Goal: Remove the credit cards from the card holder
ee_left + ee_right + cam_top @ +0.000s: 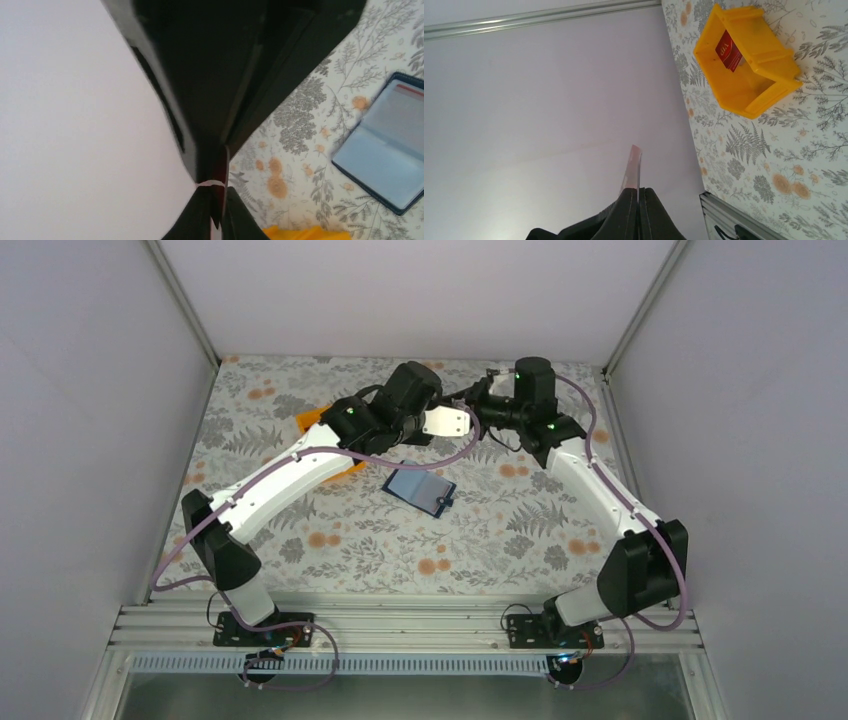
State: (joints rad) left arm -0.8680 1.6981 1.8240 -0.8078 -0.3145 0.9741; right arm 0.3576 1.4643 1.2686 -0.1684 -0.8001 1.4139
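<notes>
both arms reach up and inward, their tips meeting at the upper middle of the overhead view above the floral table [480,540]. the right gripper [638,196] is clenched on a thin, stiff credit card [634,167], seen edge-on. the left gripper [218,161] stands close about the same card; whether it presses it i cannot tell. the card holder [420,488], flat and blue, lies open at the table's centre, with a red-edged card [409,90] in one pocket. the yellow plastic tray [769,95], upper right in the right wrist view, holds another red card [728,50].

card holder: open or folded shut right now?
Open. The card holder lies spread flat on the table, both inner panels facing up; the left wrist view shows its centre fold.
</notes>
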